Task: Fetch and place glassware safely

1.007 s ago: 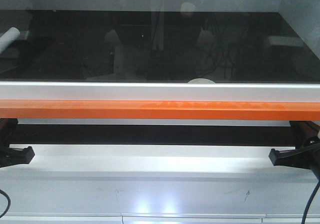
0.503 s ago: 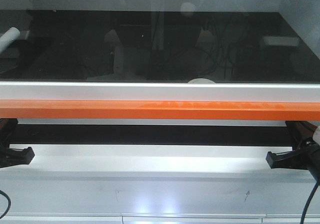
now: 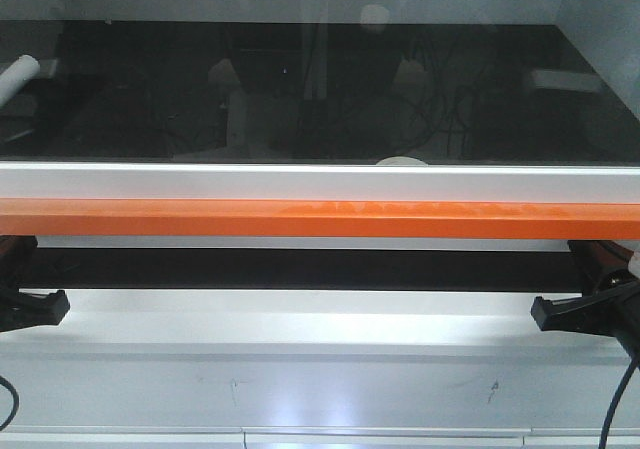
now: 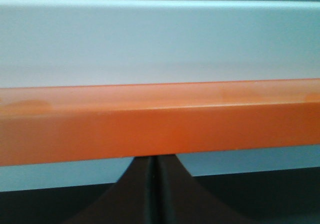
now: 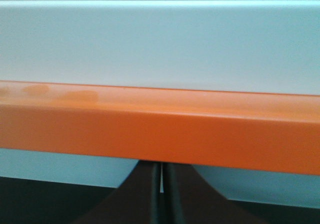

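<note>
Orange bar point(image 3: 320, 219), one, runs full width from edge to edge. It sits directly under a white frame rail point(image 3: 320, 182), with a dark glass pane point(image 3: 300, 89) above that.

Far left, behind the pane: one white tube point(image 3: 20, 72), tilted and cut off by the picture edge.

Left tool point(image 3: 55, 310) is low at the left edge, over the white ledge point(image 3: 300, 314) and below the bar, level with the dark slot point(image 3: 300, 269) between bar and ledge. In the left wrist view the left tool point(image 4: 152, 160) has its fingers pressed together, tips just under the bar. Cannot tell if they touch the bar. Left cable point(image 3: 8, 404), black, is in the bottom corner.

A wide stretch of ledge and slot lies between the two tools.

Just right of centre is the glass jar point(image 3: 402, 161), one. Only the top of a round white lid peeks over the rail, behind the pane. It is probably the jar's lid; the body is hidden by the rail. The jar is well apart from both tools, with pane, rail and bar between.

Right, behind the pane: one pale block point(image 3: 565, 81).

Right tool point(image 3: 545, 314) is low at the right edge, over the same ledge below the bar. In the right wrist view the right tool point(image 5: 161, 165) has its fingers together, with a hairline slit of light between them. Right cable point(image 3: 618, 409), black, drops to the bottom edge.

Counts: two tools, two cables.
</note>
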{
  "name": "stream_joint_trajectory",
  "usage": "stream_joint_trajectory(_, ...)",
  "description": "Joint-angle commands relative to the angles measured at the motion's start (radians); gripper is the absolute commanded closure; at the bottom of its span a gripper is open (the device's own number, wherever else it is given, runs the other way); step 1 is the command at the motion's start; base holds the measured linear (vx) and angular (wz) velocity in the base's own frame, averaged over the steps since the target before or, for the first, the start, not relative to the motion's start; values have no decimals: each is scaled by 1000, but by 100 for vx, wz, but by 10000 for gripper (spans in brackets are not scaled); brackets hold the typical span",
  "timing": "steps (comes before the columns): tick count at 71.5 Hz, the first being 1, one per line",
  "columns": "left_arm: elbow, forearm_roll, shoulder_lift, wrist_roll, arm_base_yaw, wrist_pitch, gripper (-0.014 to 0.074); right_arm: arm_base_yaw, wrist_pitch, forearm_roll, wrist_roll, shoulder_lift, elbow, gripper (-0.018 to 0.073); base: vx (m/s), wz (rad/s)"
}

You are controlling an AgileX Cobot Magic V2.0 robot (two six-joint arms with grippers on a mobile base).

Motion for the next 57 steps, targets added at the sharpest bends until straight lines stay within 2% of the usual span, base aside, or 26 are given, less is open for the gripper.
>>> stream_joint_trajectory(1, -81, -13, -68, -1, -6, -292, 603, -6, -218, -7, -4, -30, -87, 560, 0, 0)
stream_joint_trajectory(13, -104, -13, -84, -1, -6, -277, 603, -6, -204, -5, -4, -89, -88, 560, 0, 0)
stream_joint_trajectory(37, -159, -11, -109, -4, -6, -243, 603, -6, -75, -6, -4, -194, -148, 560, 0, 0)
stream_joint_trajectory(57, -238, -10, -193, -1, -6, -76, 603, -6, 54, -21, -3, -265, -206, 560, 0, 0)
